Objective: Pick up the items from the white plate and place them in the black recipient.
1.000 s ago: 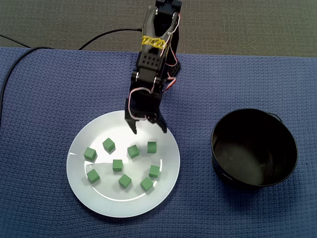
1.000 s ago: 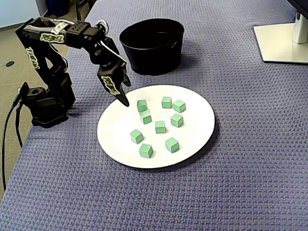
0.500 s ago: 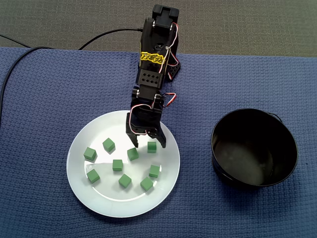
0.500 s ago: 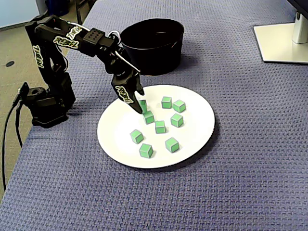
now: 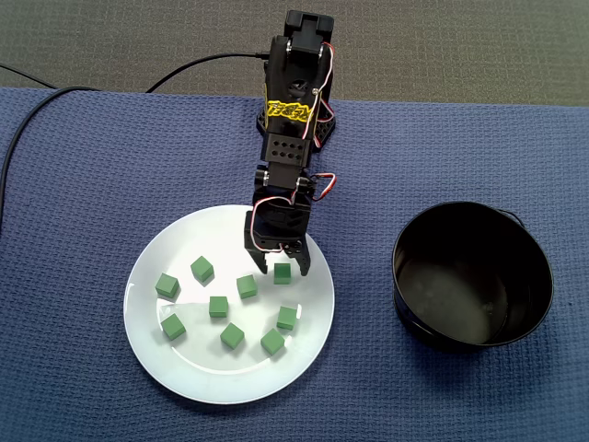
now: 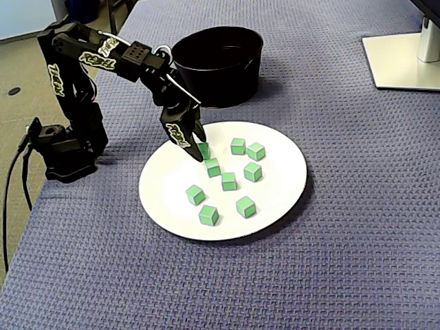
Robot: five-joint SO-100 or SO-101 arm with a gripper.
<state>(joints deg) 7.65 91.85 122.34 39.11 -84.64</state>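
Since a second ago your gripper [image 5: 281,262] has come off the far rim of the white plate [image 5: 147,368] and dropped in over the green cubes. Its jaws have narrowed from the wide spread they had half a second back. You now have the fingers set astride one green cube [image 5: 282,273], the one nearest the arm [image 5: 290,138]. The jaws are parted, not pressed together. In the fixed view from above a little gap shows on each side of the cube, so you are not pinching it.

In the side fixed view the gripper [image 6: 199,150] partly hides that cube [image 6: 205,146], and one dark fingertip [image 6: 198,155] reaches down to the plate surface just in front of it.

All nine cubes lie on the plate, none touching another. The eight other cubes [image 5: 218,306] are spread over the middle and near half. Your black bowl [image 5: 472,273] stands on the blue woven cloth [image 5: 74,166], near the plate's right side in the view from above but apart from it. In the side view the bowl [image 6: 217,65] sits beyond the plate [image 6: 289,185], close behind the arm's wrist.
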